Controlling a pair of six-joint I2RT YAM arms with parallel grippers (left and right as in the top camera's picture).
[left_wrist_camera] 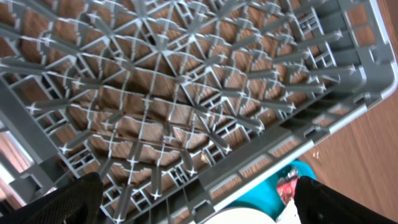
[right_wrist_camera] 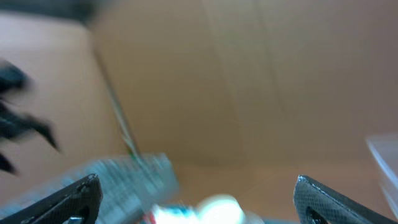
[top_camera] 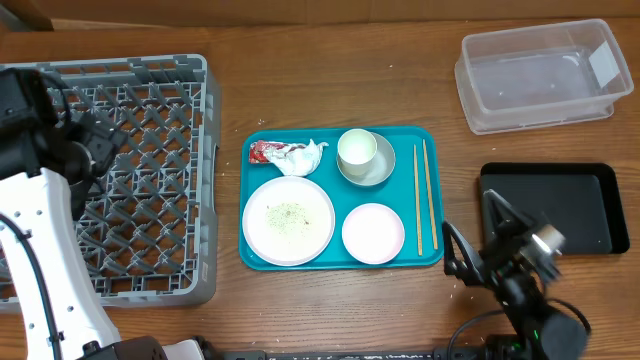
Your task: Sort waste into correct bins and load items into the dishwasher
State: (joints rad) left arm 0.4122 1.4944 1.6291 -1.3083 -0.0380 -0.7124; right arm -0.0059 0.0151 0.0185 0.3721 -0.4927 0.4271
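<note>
The grey dish rack stands at the left and holds nothing. On the teal tray lie the red wrapper, the white tissue, the cup inside the grey bowl, the large plate with crumbs, the small plate and two chopsticks. The clear tub and black tray are at the right. My left gripper is open over the rack. My right gripper is open and empty between the teal tray and the black tray; its wrist view is blurred.
The left wrist view looks across the rack's lattice floor to its near wall, with the teal tray, the red wrapper and the large plate's rim beyond. Bare wooden table lies between rack, tray and bins.
</note>
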